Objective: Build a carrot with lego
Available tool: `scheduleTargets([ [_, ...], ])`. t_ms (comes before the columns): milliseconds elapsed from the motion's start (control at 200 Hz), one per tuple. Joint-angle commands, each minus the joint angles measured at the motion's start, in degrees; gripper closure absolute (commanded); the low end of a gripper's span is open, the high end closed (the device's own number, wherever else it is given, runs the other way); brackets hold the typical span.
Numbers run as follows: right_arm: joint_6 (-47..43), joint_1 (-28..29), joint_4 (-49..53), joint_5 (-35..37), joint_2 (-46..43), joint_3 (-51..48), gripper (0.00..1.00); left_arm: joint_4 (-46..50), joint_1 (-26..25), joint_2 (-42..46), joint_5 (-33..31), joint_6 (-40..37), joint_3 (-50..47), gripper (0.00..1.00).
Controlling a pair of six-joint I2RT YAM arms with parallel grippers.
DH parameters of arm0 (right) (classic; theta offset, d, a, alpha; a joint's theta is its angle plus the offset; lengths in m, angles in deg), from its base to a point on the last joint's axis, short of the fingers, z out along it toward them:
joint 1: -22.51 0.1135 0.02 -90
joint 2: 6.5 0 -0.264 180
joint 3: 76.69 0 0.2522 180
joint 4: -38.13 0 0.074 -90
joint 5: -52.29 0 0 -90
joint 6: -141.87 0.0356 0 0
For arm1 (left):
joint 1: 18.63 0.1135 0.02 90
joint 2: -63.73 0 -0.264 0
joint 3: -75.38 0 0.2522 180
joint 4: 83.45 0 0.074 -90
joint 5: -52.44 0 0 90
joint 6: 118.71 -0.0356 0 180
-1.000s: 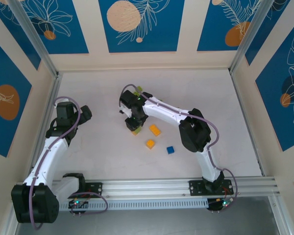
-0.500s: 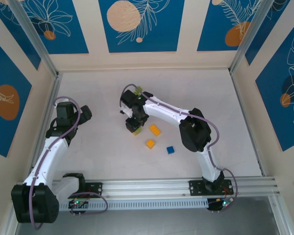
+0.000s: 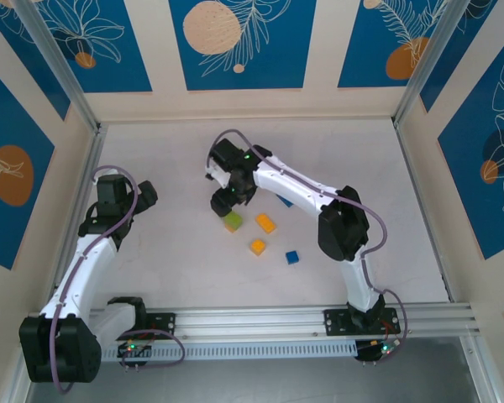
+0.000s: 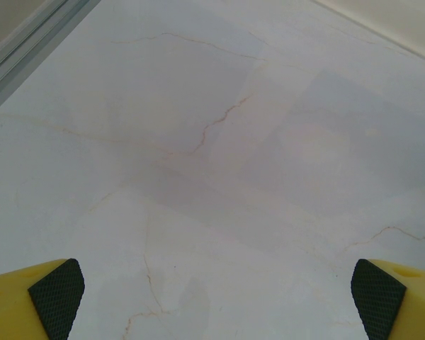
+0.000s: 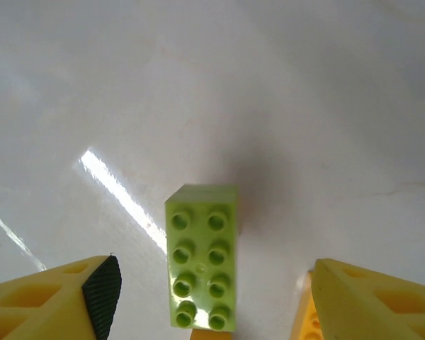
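A pale marbled table fills a booth with blue patterned walls. Two white arms reach over it from a rail at 6 o'clock.

The right arm stretches furthest, bending toward the table's middle. Its right gripper hangs there, jaws spread apart and holding nothing. The left arm rests off at 9 o'clock. The left gripper is also wide open, over bare table.

In the wrist view, a lime green brick lies between the right gripper's yellow fingers without touching either. It has eight studs, in two rows of four. From above, this lime brick sits just at 5 o'clock of the gripper. A sliver of orange shows at its near end (I cannot tell whether another brick sits beneath it).

An orange brick lies at 3 o'clock of the lime one. A second orange brick lies at 5 o'clock, and a small blue brick lies further out at 4 o'clock.

The risk, as I judge it, is a clipped brick. The fingers hang well above a piece about as large as themselves, so a skewed descent could knock it askew. That could also scatter the orange pieces nearby.
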Motion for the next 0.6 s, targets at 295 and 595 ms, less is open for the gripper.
scheduleTargets([
  [295, 6.4, -10.8, 5.5, 3.7, 12.1, 20.6, 0.26, -8.9, 0.3, -30.6, 13.5, 0.8, 22.9, 0.07],
  [595, 11.2, -17.2, 4.3, 0.4, 29.7, 39.2, 0.28, -2.9, -4.6, -53.8, 14.1, -2.5, 49.0, 0.12],
])
